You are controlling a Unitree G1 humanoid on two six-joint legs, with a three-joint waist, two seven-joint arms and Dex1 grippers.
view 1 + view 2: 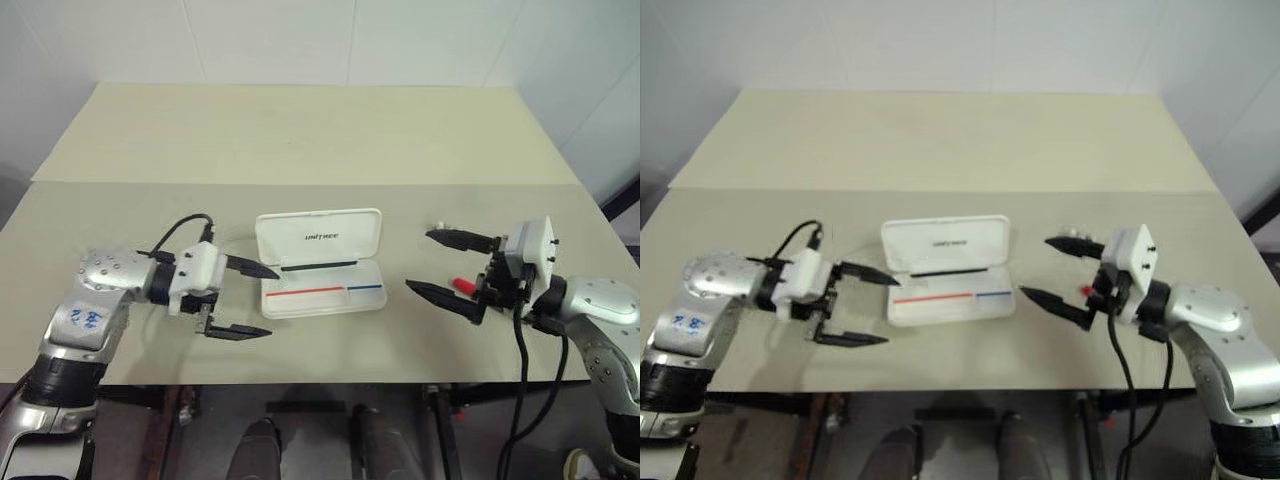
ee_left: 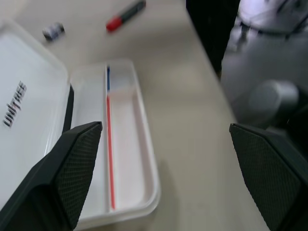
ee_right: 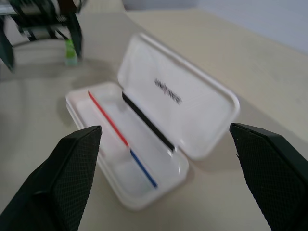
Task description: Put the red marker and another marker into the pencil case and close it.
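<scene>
the case (image 1: 322,263) lies open in the middle of the table (image 1: 300,140), near the front edge. its lid (image 1: 318,238) stands up at the back, with dark letters on it. the tray (image 1: 325,298) in front has a red line and a blue line in it, and no marker is inside. the left gripper (image 1: 248,300) is just to the left of the case, above the table. its two black fingers are spread wide and hold nothing. the right gripper (image 1: 444,263) is to the right of the case, also above the table. its fingers are spread wide too and hold nothing. the red marker (image 2: 125,15) lies on the table to the right of the case, and its red cap (image 1: 462,285) peeks out between the right gripper's fingers. a small grey thing (image 2: 53,31) lies on the table near the red marker. the green marker (image 3: 71,52) sits on the table on the left side of the case, close by the left gripper.
</scene>
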